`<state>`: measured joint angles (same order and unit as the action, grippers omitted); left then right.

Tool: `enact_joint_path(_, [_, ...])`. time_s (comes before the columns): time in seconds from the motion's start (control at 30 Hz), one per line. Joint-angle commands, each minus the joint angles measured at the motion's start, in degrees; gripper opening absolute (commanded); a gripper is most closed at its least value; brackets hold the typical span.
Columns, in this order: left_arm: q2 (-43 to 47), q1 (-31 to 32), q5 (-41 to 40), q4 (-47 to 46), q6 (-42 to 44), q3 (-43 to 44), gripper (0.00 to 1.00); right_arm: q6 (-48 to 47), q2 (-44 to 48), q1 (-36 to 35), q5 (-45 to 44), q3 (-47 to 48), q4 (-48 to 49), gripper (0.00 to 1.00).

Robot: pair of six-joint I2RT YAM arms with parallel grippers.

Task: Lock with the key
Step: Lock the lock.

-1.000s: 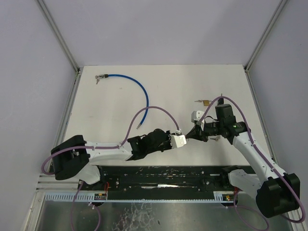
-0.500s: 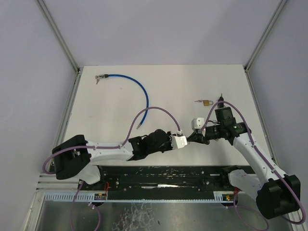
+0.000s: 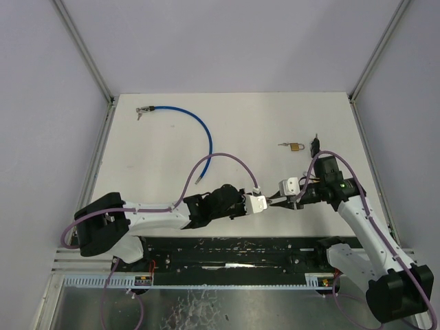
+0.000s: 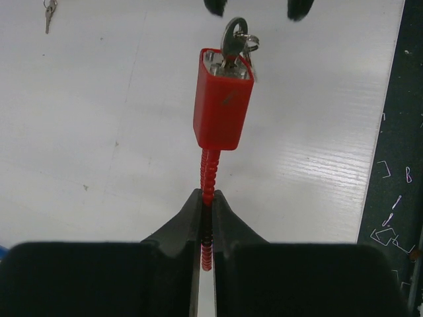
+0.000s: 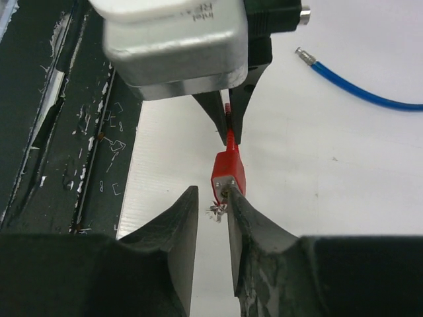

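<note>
The left gripper (image 4: 206, 198) is clamping the lock's (image 4: 223, 99) cable (image 4: 209, 170). The key (image 4: 232, 34) is sitting in the lock, blade hidden. The right gripper (image 5: 213, 201) is standing narrowly parted around it.

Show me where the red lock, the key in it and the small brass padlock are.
red lock (image 4: 223, 99), left wrist view, middle of its red body.
key (image 4: 229, 41), left wrist view, its metal head.
brass padlock (image 3: 296, 146), top external view, its body.

Red rectangular lock body (image 4: 223, 99), upper centre of frame, standing lengthwise. Silver key (image 4: 232, 38) seated in its far end. Red ribbed cable (image 4: 210, 168) trails straight down toward bottom centre.
</note>
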<state>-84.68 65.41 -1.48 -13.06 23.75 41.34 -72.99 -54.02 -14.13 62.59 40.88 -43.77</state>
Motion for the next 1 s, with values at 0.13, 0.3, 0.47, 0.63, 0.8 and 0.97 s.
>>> enact_joint_path(0.13, [0.4, -0.6, 1.2, -0.9, -1.1, 2.1, 0.00, 1.7, 3.4, 2.1, 2.8, -0.5, 1.6, 0.39])
enact_joint_path(0.3, [0.2, -0.7, 1.4, -0.9, -1.2, 2.2, 0.00, 3.6, 1.7, 2.1, 0.0, -2.1, 4.5, 0.42])
enact_joint_path(0.47, [0.2, -0.7, 1.7, -0.9, -1.4, 2.3, 0.00, 5.0, 1.6, 2.0, -0.6, -2.2, 5.6, 0.40])
enact_joint_path(0.63, [0.0, -0.8, 2.0, -1.0, -1.5, 2.3, 0.00, 5.8, 1.4, 1.9, -1.0, -2.8, 6.8, 0.37])
enact_joint_path(0.8, [0.0, -0.7, 2.0, -0.9, -1.5, 2.4, 0.00, 5.7, 0.9, 1.9, -1.3, -2.8, 6.7, 0.32])
enact_joint_path(0.97, [-0.1, -0.8, 2.3, -0.9, -1.6, 2.4, 0.00, 4.1, 0.4, 1.6, -1.3, -2.6, 5.4, 0.24])
